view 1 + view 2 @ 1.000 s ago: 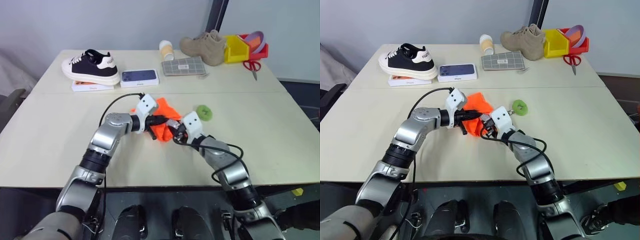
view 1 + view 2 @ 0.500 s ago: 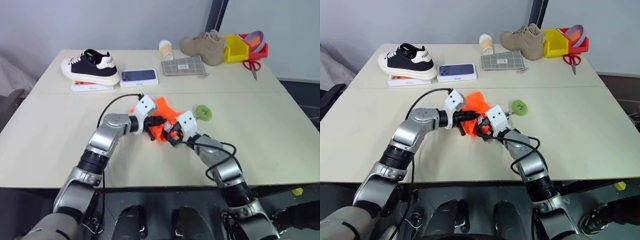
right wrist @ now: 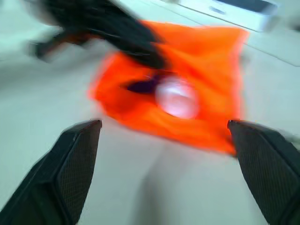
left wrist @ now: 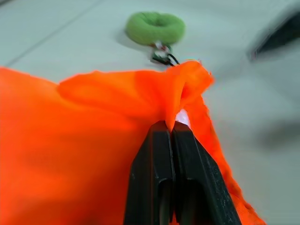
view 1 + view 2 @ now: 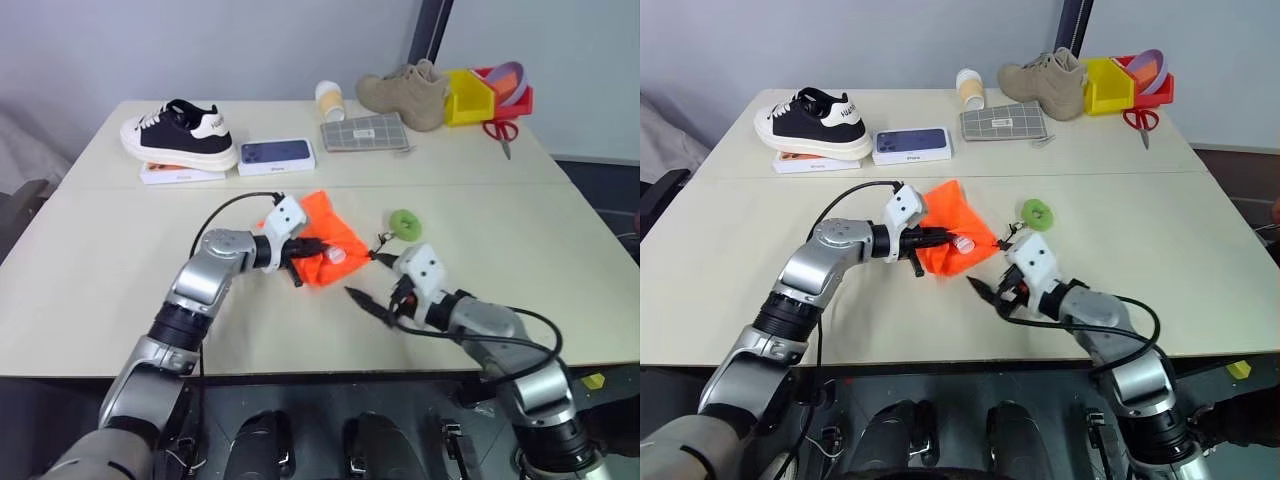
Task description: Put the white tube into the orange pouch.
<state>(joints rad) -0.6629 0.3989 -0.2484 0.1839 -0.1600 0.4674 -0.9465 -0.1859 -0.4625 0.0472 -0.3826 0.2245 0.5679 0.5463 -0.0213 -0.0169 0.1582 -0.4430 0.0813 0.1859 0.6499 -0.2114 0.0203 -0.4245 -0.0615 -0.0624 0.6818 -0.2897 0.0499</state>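
The white tube (image 5: 336,254) sits in the mouth of the orange pouch (image 5: 325,240) on the counter (image 5: 120,290), apparently only partly inside. The left tool (image 5: 305,246) is clenched on the pouch's rim, and the right tool (image 5: 372,306) hangs released nearby. Next comes letting go of the pouch with the left tool and moving the right one to the green ring and its cord.

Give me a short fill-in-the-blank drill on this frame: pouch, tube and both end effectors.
1. The left end effector is shut on the ____ pouch.
2. The right end effector stands ____, holding nothing.
3. The white tube pokes out of the pouch's ____.
4. The pouch's cord ends at a ____ ring.

Missing: orange; open; mouth; green
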